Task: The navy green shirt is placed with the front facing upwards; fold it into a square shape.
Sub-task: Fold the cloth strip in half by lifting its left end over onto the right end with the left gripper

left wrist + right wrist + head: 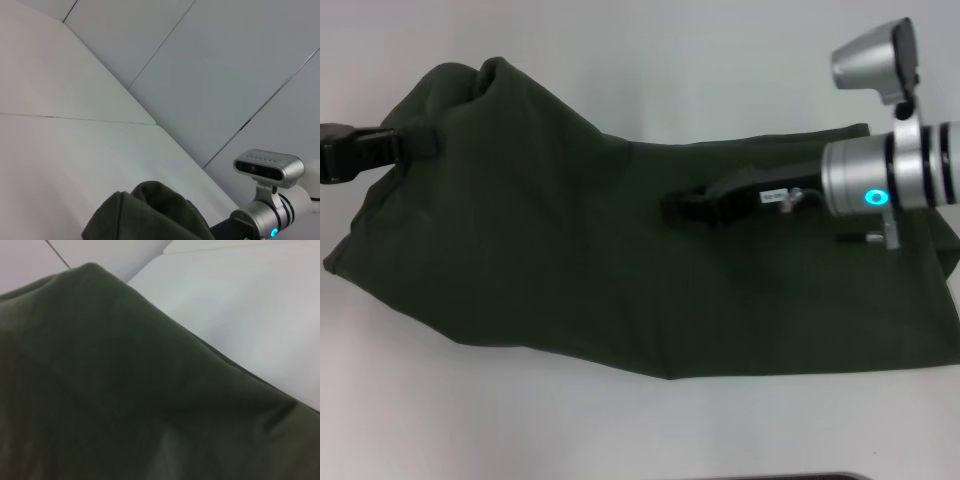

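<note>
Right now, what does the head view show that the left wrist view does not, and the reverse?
Only the head view shows the whole navy green shirt spread on the white table, the left gripper at its left edge and the right gripper over its middle. Only the left wrist view shows the grey panelled wall behind the table. Both show the shirt's raised fold and the right arm's wrist camera.

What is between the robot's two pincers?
Only the navy green shirt. In the head view, its dark cloth spans from the left pincer to the right pincer; no bare table shows between them.
</note>
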Robot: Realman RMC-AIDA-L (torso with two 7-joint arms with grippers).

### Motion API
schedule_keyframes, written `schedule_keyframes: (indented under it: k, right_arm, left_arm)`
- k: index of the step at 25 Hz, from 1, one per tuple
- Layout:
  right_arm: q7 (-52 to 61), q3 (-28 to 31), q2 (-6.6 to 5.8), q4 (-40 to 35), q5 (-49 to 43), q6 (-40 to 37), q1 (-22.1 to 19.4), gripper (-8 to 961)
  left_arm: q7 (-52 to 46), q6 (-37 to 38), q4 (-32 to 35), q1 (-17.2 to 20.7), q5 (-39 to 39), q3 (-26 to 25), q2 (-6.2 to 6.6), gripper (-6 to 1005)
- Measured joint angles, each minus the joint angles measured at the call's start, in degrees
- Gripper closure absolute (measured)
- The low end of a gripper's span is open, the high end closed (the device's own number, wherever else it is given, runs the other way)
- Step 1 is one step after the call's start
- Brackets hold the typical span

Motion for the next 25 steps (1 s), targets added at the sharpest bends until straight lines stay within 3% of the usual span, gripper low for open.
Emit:
schedule_keyframes:
  k: [3, 9, 25]
  right_arm:
    - [-0.4, -1.0, 0.09, 1.9, 0.4, 2.3, 2.0, 807]
    - [-0.7, -1.7, 0.21, 5.2, 0.5, 5.6, 6.3, 888]
    - [-0.5, -2.7, 0.65, 9.5, 0.4, 8.7, 13.2, 923]
  left_arm:
    - [0.0, 0.0, 0.1, -0.1, -0.2, 0.0, 0.01, 948]
    - [0.0, 0.0, 0.1, -0.1, -0.5, 0.0, 0.02, 945]
    - [0.4, -0.3, 0.1, -0.5, -1.1, -0.1, 0.49, 938]
